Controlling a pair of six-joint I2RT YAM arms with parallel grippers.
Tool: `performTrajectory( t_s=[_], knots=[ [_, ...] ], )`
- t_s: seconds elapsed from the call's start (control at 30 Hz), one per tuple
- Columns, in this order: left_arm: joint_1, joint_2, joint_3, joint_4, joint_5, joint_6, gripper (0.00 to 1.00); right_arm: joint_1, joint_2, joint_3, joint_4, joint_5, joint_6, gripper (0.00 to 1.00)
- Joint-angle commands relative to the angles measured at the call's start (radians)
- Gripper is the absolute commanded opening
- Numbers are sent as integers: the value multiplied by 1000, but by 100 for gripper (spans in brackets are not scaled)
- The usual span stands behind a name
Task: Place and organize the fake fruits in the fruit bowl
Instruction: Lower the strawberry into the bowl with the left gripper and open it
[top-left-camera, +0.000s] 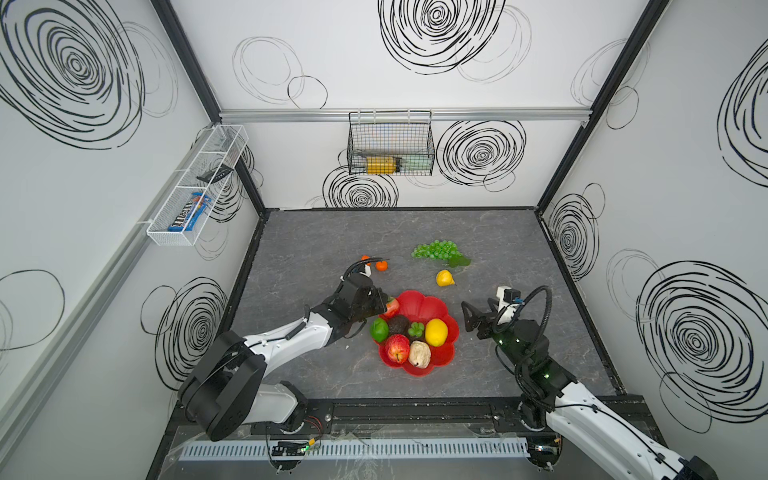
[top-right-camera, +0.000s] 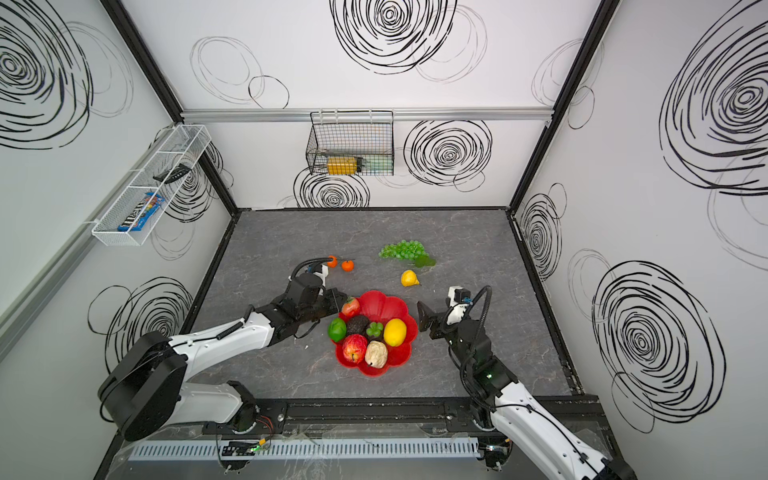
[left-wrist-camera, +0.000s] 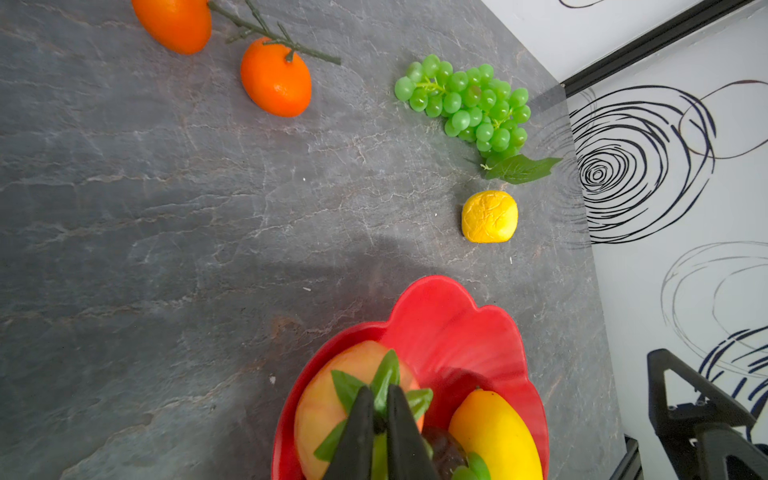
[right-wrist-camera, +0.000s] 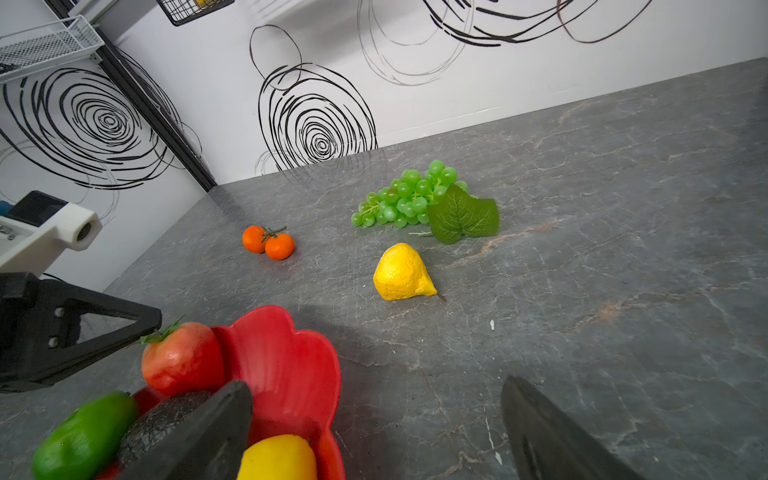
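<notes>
Fruit bowl, a shiny red plastic flower-shaped dish (top-left-camera: 424, 301), sits in the middle, part full. Right gripper (right-wrist-camera: 376, 384) beside it: fingers spread wide, empty. Left gripper (left-wrist-camera: 379, 392): fingers pinch the bendy leaf top of a red plastic tomato (right-wrist-camera: 183, 357) at the rim; it looks light and slippery.

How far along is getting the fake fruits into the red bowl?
Done: green lime, dark avocado, yellow lemon, red apple and beige lumpy piece lie in the red scalloped plastic bowl. In hand: the left gripper pinches the leafy top of a reddish fruit at the bowl's rim; the right gripper hangs open beside it. Remaining: two oranges, the green grape bunch and a yellow pear on the grey tabletop.
</notes>
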Motion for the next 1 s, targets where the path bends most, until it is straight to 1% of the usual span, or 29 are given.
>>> performTrajectory(
  t_s=[0.0,0.17,0.53,0.7,0.77,0.83,0.97],
  knots=[
    [9,7,-8,39,7,-9,18,-6,-14,-8,24,-3,12,97],
    [14,-1,1,28,1,-3,24,-6,-16,-10,30,-4,11,97],
    [28,-9,13,21,5,15,27,-6,-16,6,15,-4,14,97],
    [28,-24,20,15,9,24,31,-6,5,21,14,-12,19,97],
    [31,-48,25,4,2,39,33,-7,21,47,-12,-16,31,97],
    [34,-103,25,-8,-23,66,35,-11,51,99,-66,-6,62,97],
    [40,-219,23,-31,-108,141,43,-38,147,211,-137,-33,57,97]
  ],
)
